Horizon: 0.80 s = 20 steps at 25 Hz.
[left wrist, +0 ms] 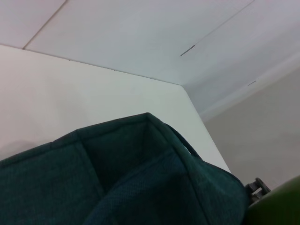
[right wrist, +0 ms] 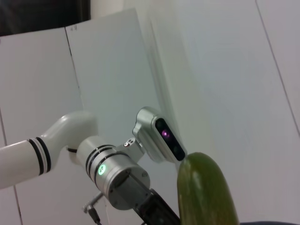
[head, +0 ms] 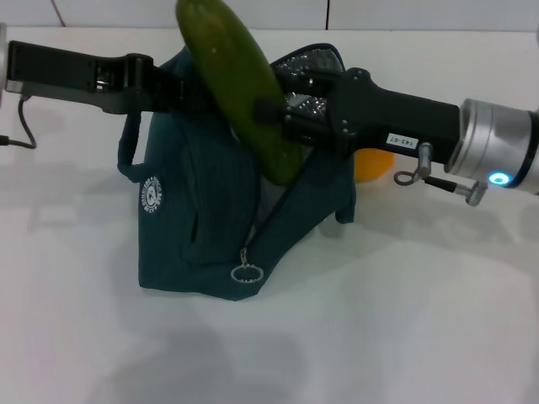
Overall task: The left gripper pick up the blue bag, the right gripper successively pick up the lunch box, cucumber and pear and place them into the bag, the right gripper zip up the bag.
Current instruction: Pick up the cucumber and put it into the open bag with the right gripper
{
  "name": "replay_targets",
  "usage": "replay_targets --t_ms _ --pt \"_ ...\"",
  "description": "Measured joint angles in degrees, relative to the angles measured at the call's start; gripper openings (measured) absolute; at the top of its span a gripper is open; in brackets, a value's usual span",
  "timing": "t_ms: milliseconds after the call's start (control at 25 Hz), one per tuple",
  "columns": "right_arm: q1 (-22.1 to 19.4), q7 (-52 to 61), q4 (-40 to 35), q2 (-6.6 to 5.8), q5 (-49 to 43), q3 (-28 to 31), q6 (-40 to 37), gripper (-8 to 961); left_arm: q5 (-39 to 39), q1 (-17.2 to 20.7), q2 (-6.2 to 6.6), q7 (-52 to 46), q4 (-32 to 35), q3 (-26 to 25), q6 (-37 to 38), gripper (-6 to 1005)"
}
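- On the left of the head view, the left gripper reaches in from the side and is closed on the upper edge of the blue bag; judging by its position, it holds the fabric up so the mouth stays open for loading.
- The blue bag stands upright on the white table, its round white logo facing forward and its zipper ring pull hanging low on the near corner, the zip not yet closed.
- Over the bag's mouth, the cucumber is held at a steep tilt, lower end already dipping into the opening, upper end well above the rim.
- The right gripper comes in from the right and clamps the cucumber across its lower half; the fingertips are partly hidden behind it.
- Silver lining shows behind that gripper; whether the lunch box is inside cannot be seen.
- The pear sits on the table behind the bag's right end, beneath the right arm, waiting its turn.
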Motion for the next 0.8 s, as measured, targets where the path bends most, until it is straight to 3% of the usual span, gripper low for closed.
replay_targets --t_ms 480,800 --pt "-1.0 -0.1 -0.7 -0.18 -0.1 0.1 -1.0 458 0.0 -0.3 0.02 0.0 0.0 0.0 0.0 49" --pt "-1.1 -0.1 -0.6 -0.27 0.0 0.2 -1.3 603 0.0 -0.4 0.17 0.0 0.0 0.0 0.0 49"
